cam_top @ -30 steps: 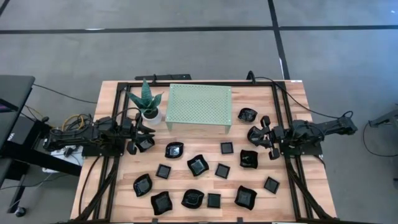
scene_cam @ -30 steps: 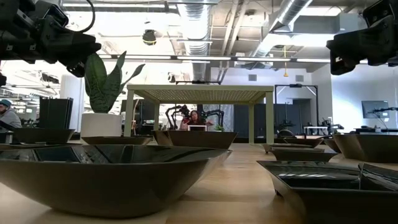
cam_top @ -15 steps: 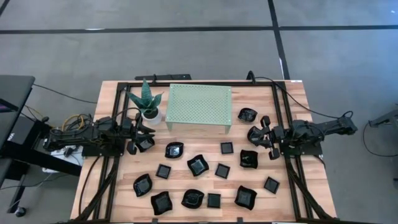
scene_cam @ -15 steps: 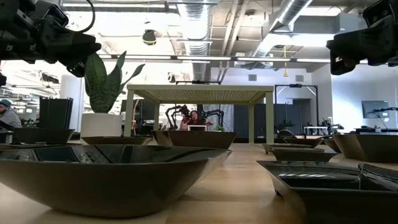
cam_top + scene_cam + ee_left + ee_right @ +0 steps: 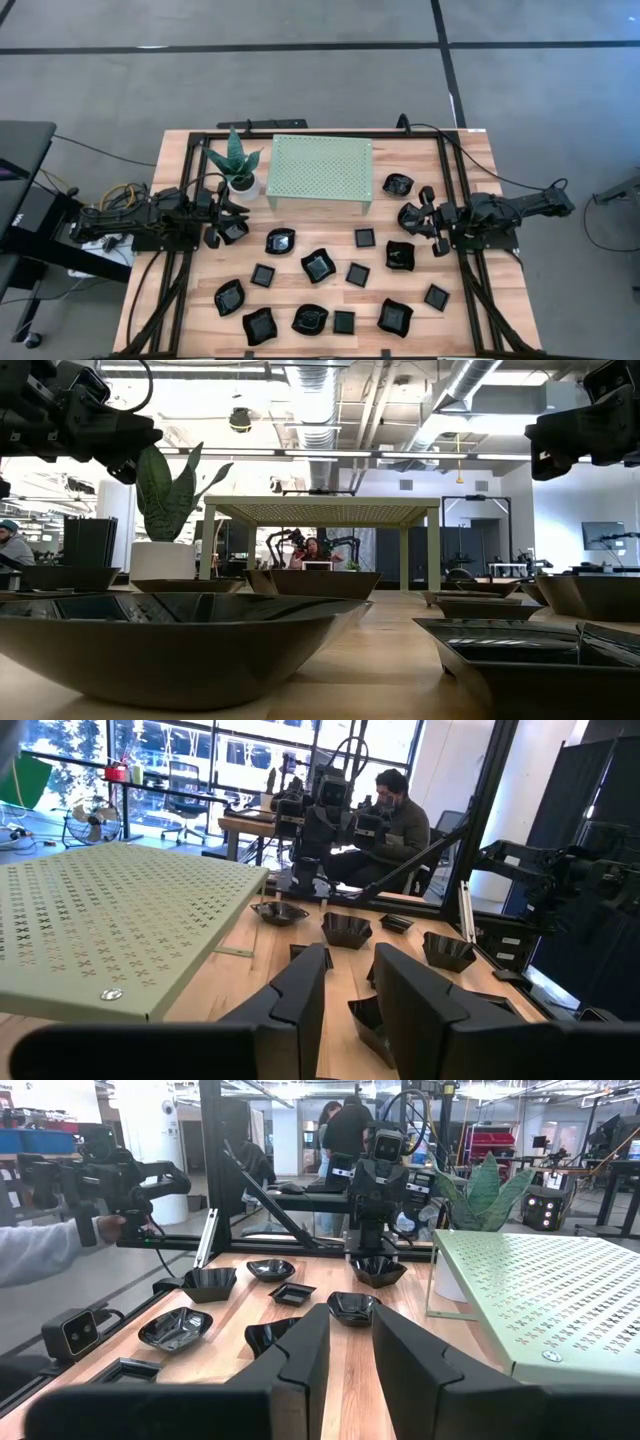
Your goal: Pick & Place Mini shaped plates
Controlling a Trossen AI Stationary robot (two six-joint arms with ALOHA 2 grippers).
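I am hovering both grippers, left (image 5: 222, 222) and right (image 5: 417, 216), slightly parted and empty; the plates (image 5: 318, 265) are lying scattered, none placed on the stand (image 5: 320, 170)

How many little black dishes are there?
15 dishes. One beside the green stand, one below the left gripper, one below the right gripper, twelve scattered across the table's front half. Others may hide under the arms or stand.

A robotics lab: bare ceiling ducts (image 5: 330, 420), other robot arms (image 5: 375, 1165) on framed benches (people working behind), monitors (image 5: 605, 535).
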